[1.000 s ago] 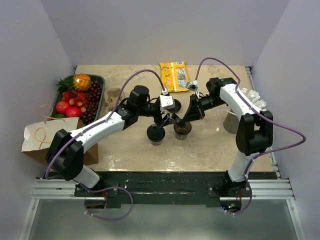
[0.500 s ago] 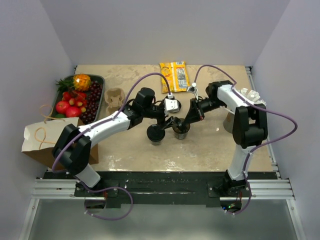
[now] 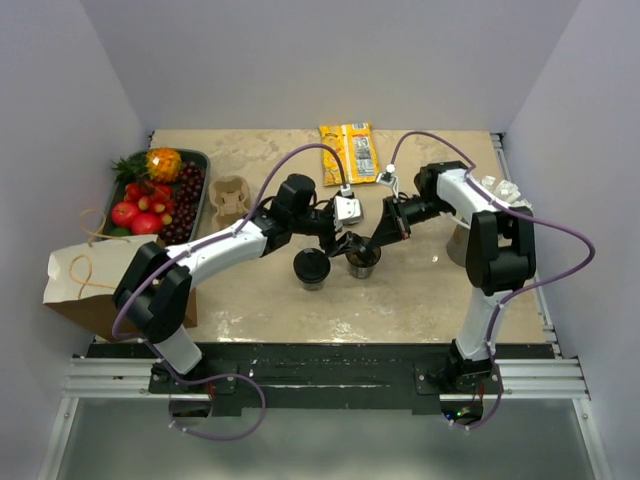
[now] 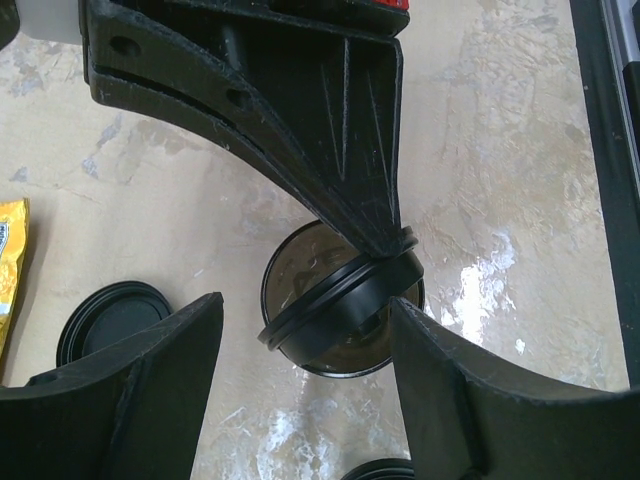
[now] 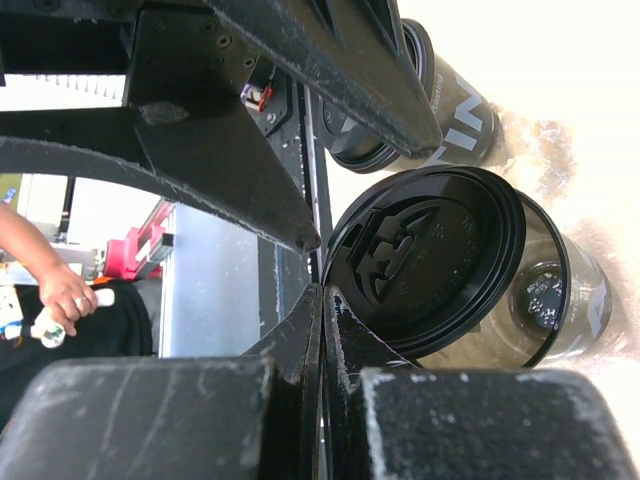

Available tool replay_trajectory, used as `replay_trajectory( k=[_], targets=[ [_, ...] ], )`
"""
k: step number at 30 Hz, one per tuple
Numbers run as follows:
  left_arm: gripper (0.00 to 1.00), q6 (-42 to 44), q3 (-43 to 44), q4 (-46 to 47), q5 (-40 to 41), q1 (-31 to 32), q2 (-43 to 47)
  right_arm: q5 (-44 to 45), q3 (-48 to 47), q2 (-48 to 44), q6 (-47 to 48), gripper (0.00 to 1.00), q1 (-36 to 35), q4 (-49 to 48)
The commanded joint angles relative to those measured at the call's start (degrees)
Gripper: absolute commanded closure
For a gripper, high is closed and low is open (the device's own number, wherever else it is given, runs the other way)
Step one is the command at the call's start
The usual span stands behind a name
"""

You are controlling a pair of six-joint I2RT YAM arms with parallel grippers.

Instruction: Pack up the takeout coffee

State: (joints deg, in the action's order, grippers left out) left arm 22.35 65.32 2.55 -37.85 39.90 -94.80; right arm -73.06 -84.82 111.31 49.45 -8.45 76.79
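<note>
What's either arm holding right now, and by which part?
The right gripper pinches the black lid by its rim, tilted over the open cup. The left gripper, jaws open, holds nothing.

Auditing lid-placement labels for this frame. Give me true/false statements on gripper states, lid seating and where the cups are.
1. The right gripper pinches the black lid by its rim. True.
2. The lid is seated flat on the clear cup. False: it hangs tilted over the open cup, one side raised.
3. The left gripper is shut on the cup. False: it is open, fingers spread either side.
4. The cardboard cup carrier sits beside the fruit tray. True.
5. Both cups are in the carrier. False: the clear cup and the lidded cup stand on the table.
</note>
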Motion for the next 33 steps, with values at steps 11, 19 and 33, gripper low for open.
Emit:
replay_trajectory(
  k=[11, 19, 33],
  targets=[
    [0.28, 2.53, 4.29, 3.43, -2.85, 0.97, -2.49, -0.51, 1.32, -2.76, -1.9, 1.0, 0.36, 3.36],
    [0.28, 2.53, 5.43, 2.82, -2.94, 1.06, -2.93, -0.94, 0.71, -2.67, -3.13, 1.0, 0.54, 3.36],
    [0.27, 7.09, 2.36, -0.88, -3.03, 1.06, 1.12, -4.46, 1.41, -2.24, -6.21, 1.0, 2.12, 2.84]
  ],
)
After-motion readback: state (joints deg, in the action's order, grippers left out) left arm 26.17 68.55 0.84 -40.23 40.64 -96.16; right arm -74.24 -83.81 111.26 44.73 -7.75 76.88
